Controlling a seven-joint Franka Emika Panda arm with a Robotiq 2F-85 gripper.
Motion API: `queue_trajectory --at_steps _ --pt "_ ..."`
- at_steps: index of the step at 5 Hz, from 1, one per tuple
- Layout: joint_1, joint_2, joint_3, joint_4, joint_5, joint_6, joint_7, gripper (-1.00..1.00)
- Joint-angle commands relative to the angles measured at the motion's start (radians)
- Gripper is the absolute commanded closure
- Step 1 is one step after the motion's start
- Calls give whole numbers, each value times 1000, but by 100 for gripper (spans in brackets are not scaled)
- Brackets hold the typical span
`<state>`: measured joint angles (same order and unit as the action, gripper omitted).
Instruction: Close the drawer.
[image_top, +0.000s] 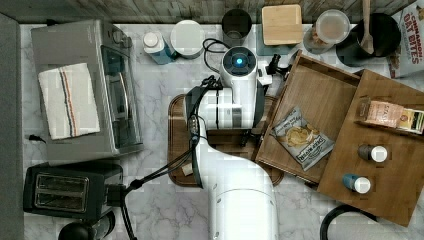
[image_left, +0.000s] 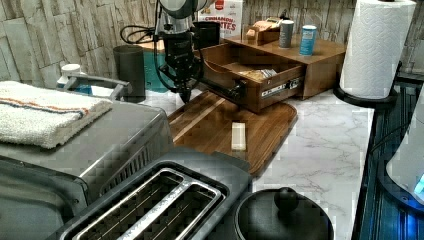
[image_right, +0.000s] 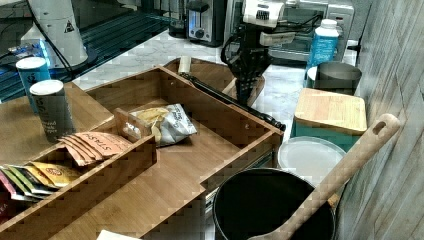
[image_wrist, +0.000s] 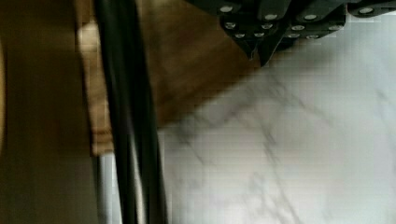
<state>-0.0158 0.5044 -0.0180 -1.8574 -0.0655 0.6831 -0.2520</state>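
The shallow rectangular drawer of medium-brown wood (image_top: 320, 95) is pulled out of its unit, under the flat lighter wooden top panel (image_top: 390, 165). It stands open at the top view's right of the arm. Inside it lies a grey and yellow snack bag (image_top: 301, 138). In the left view, the drawer's front wall (image_left: 272, 90) carries a long black bar handle (image_right: 227, 100) and hangs over the far edge of the dark round-cornered wooden cutting board (image_left: 235, 125).

The black tool (image_left: 185, 95) of the white robot arm (image_top: 240, 195) points down, just above the cutting board's far corner, near the handle end of the drawer. In the left view it is at the left of the drawer front and apart from it. In the wrist view the two fingertips (image_wrist: 254, 46) stand close together with nothing between them, so the tool looks closed and holds nothing.

The white marble bench (image_left: 325, 150) carries the board. A small pale wooden block (image_left: 238, 136) lies on the cutting board. On the top panel stand a grey canister (image_left: 286, 33) and a blue canister (image_left: 308, 40). A silver toaster oven (image_top: 90, 90) with a folded white striped towel (image_top: 69, 100) on it is at the top view's left.
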Motion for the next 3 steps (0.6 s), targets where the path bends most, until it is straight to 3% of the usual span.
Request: queue_trajectory --at_steps 1,2,3 --pt "-139 -143 -67 -48 -62 115 -338 100" --pt "-211 -98 -62 -47 -9 194 -505 100" --pt "-235 -92 -80 -16 16 141 -566 100"
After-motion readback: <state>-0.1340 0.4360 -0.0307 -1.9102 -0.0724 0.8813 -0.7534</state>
